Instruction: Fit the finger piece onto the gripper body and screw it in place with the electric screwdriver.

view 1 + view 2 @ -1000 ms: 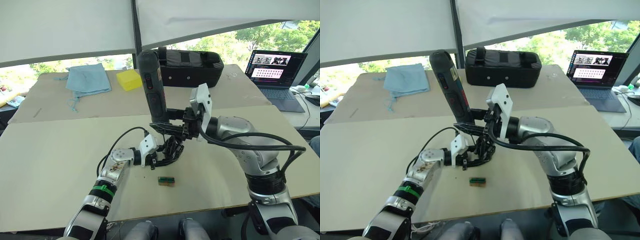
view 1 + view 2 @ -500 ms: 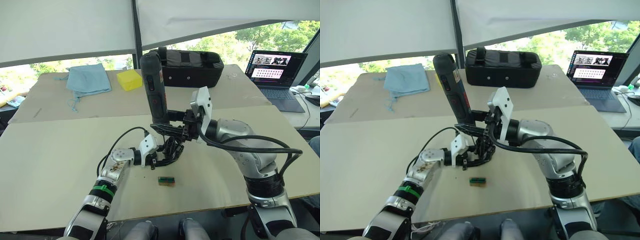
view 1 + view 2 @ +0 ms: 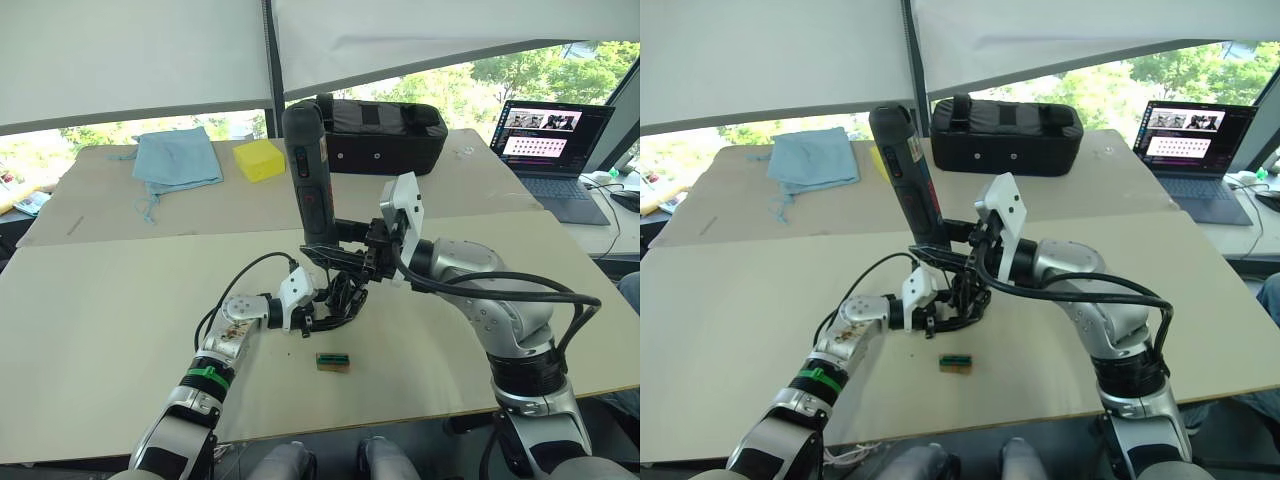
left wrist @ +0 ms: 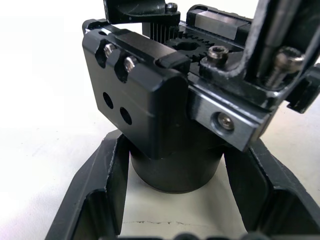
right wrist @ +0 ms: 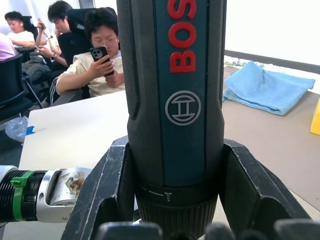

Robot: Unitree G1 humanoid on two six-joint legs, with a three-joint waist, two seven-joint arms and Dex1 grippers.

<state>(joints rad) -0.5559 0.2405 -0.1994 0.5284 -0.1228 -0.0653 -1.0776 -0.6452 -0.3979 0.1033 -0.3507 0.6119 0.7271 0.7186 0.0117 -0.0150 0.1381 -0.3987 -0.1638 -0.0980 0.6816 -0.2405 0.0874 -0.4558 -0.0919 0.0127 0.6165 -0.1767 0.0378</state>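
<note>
On the far left of the table, well clear of the work, lay a blue cloth (image 3: 178,157) and a yellow block (image 3: 258,159). Nearer the middle, the left gripper (image 3: 322,312) was clamped on the gripper body (image 4: 165,105), holding it just above the table (image 3: 110,330); its fingers (image 4: 95,197) pressed the round base from both sides. The finger piece could not be picked out from the dark cluster with any confidence, so whether it was seated was not clear.

A small green-and-brown block (image 3: 332,361) rested on the table just in front of that cluster, apart from both arms.

Directly above the gripper body, the right gripper (image 3: 345,258) was closed around the lower barrel of the electric screwdriver (image 3: 308,170), which stood nearly upright, leaning slightly, bit end down into the assembly. Behind stood a large black case (image 3: 378,132), and a laptop (image 3: 556,140) at the far right.

The risks looked like these: with the tool tilted, the bit could ride off the screw head and cam out, or start the screw crooked. Downward push could twist the body in the left grip, since only its round base was pinched. If the finger piece was loose, the torque might spin it out of line.
</note>
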